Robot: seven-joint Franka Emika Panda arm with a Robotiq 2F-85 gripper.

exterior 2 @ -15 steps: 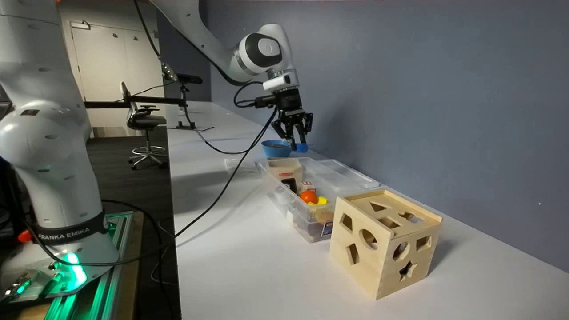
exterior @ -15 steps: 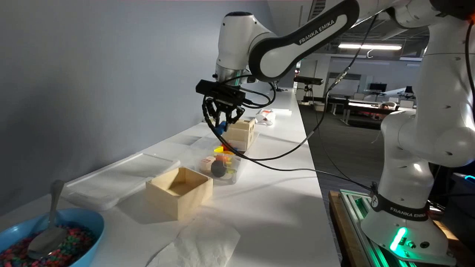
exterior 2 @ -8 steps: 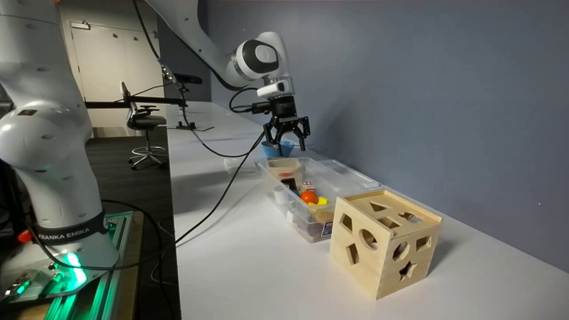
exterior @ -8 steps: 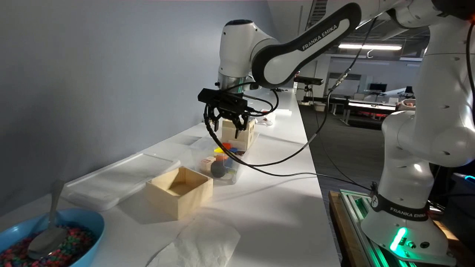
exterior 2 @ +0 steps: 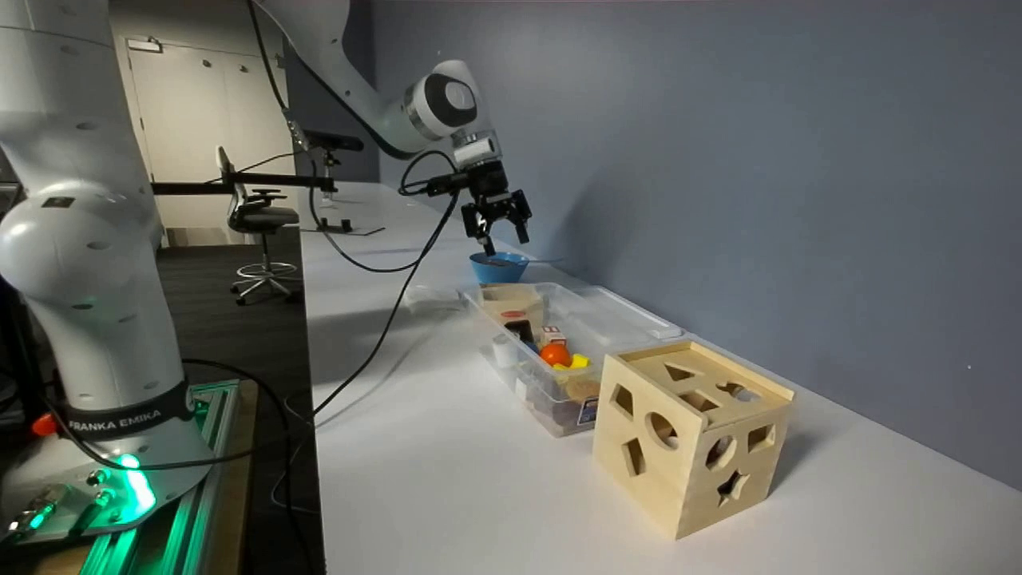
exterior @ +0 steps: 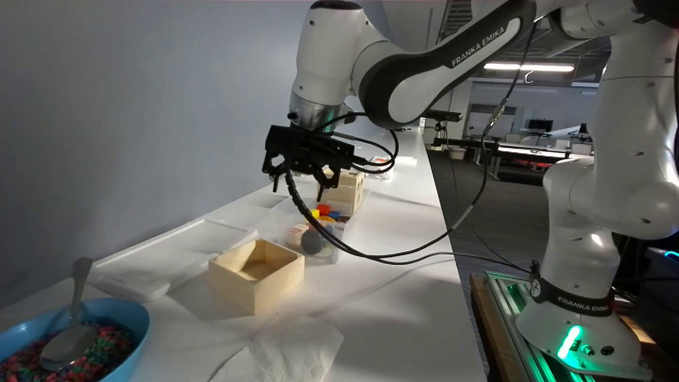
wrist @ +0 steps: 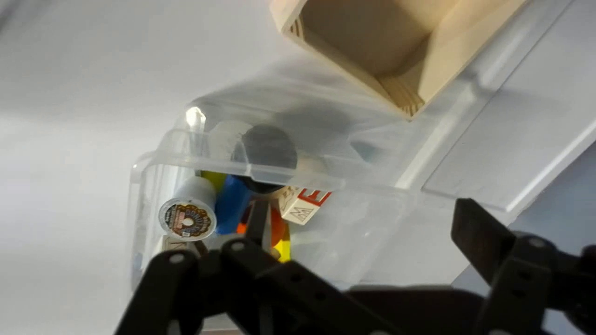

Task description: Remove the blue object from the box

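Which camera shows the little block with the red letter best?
The wrist view: from above, the red-lettered block looks largest, two lettered faces readable. Both exterior views show it only small and blurred, its letters hard to make out.

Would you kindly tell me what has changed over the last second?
The claw opened, releasing something blue, probably the blue object now lying in the clear bin; the claw then moved toward the tan box. The tan box, blue bowl and wooden shape cube stayed where they were.
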